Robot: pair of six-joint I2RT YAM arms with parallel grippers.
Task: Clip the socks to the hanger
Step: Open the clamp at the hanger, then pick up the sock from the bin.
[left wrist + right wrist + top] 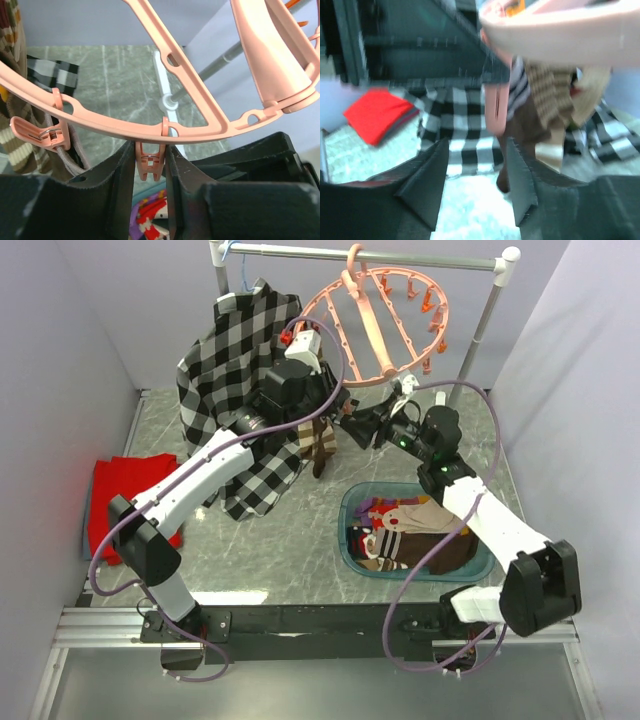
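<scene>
The salmon-pink hanger (pixel 385 315) hangs tilted from the rail. My left gripper (pixel 312 338) is up at its left rim. In the left wrist view its jaws (pixel 150 152) press both sides of a small dangling pink clip (pixel 150 161) under the ring (pixel 115 131). Striped socks (pixel 318 440) hang from a neighbouring clip (pixel 39 133); they also show in the left wrist view (pixel 12 142). My right gripper (pixel 350 426) is open and empty just right of them. The blurred right wrist view shows a pink clip (pixel 496 112) and the striped and brown socks (pixel 545 95) ahead of it (pixel 479 145).
A teal basin (pixel 349 530) with several more socks (pixel 415 525) sits under my right arm. The black-and-white plaid shirt (pixel 235 380) hangs at the back left. A red cloth (pixel 120 490) lies at the left. The grey rail (pixel 400 255) and its post (pixel 480 330) stand behind.
</scene>
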